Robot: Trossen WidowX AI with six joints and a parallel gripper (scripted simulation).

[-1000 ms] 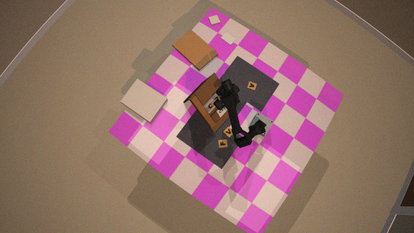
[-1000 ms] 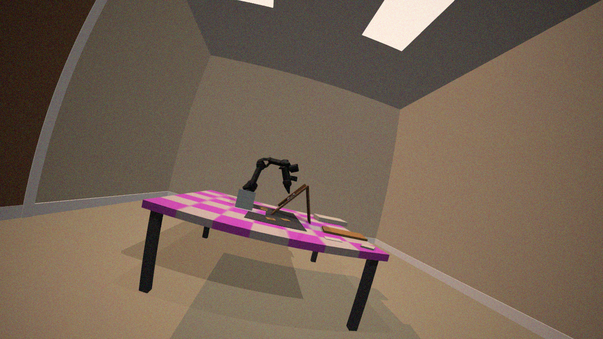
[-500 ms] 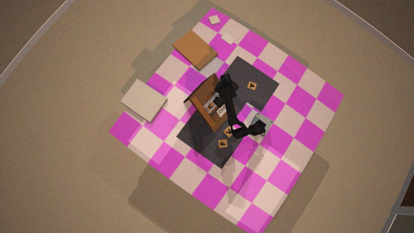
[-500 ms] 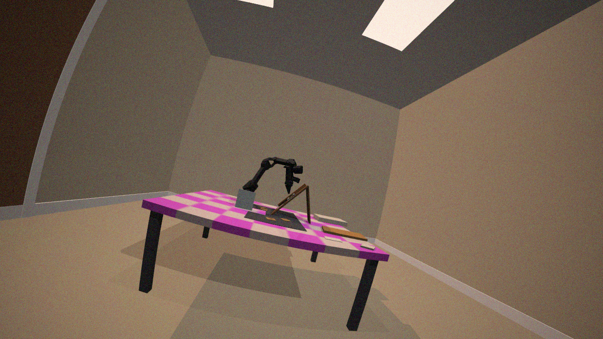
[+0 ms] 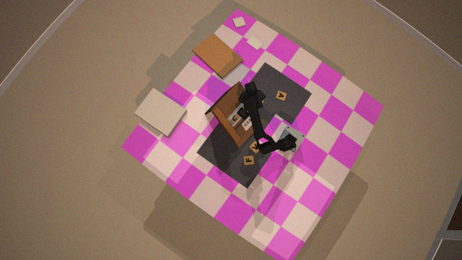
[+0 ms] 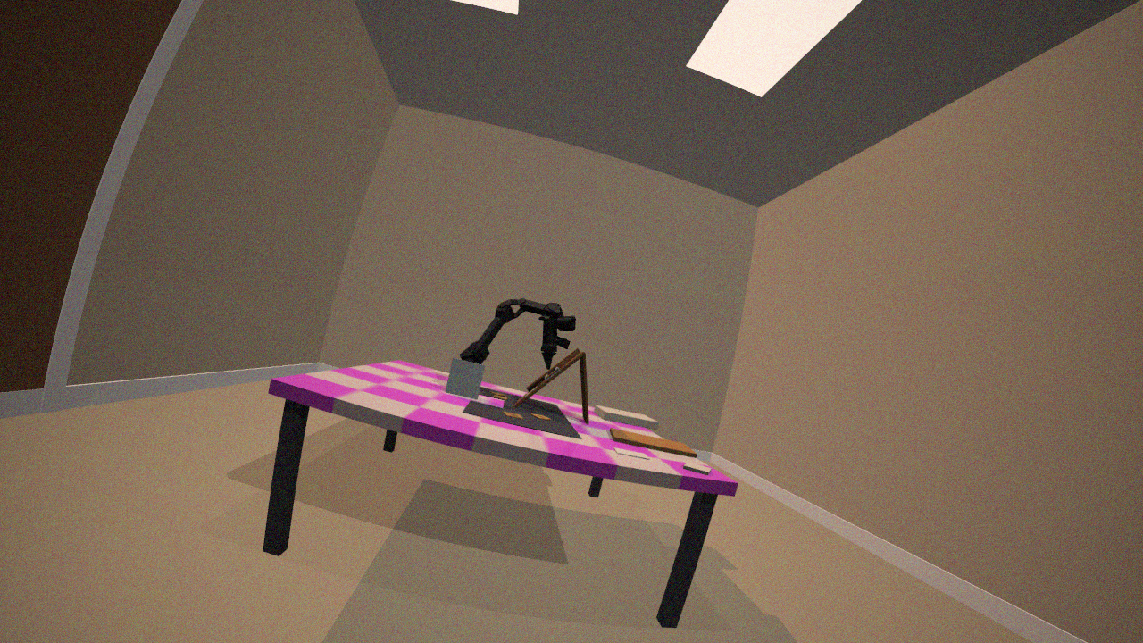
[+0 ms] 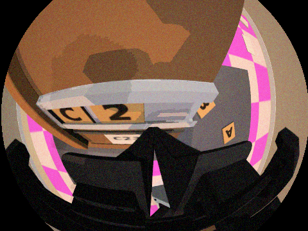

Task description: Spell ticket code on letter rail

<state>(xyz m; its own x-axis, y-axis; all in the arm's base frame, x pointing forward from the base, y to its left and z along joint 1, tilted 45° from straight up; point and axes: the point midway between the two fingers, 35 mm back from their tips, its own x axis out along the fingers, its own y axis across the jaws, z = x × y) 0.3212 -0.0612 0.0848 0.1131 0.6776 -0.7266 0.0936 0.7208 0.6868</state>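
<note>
The brown board (image 5: pixel 226 102) (image 6: pixel 560 372) (image 7: pixel 120 17) leans tilted on the dark mat (image 5: pixel 277 80). Its grey rail (image 7: pixel 171 92) holds tile C (image 5: pixel 234 117) (image 7: pixel 70 115) at the left end and tile 2 (image 7: pixel 120 112) right beside it. The ticket (image 5: pixel 247 123) sits below the rail, partly hidden. My gripper (image 7: pixel 153 131) (image 5: pixel 243 113) (image 6: pixel 548 362) is shut and empty, its tips just below tile 2. Tile 3 (image 7: pixel 205 108) peeks out by the rail's open right end. Tile A (image 5: pixel 281 95) (image 7: pixel 230 133) lies on the mat. Tiles V (image 5: pixel 254 146) and F (image 5: pixel 248 159) lie near the board's other side.
An orange-brown panel (image 5: pixel 217 55) and a beige panel (image 5: pixel 160 111) lie flat on the checkered table. Two small beige squares (image 5: pixel 239 21) (image 5: pixel 254 42) lie near the far corner. The arm's grey base (image 5: pixel 294 135) stands beside the mat.
</note>
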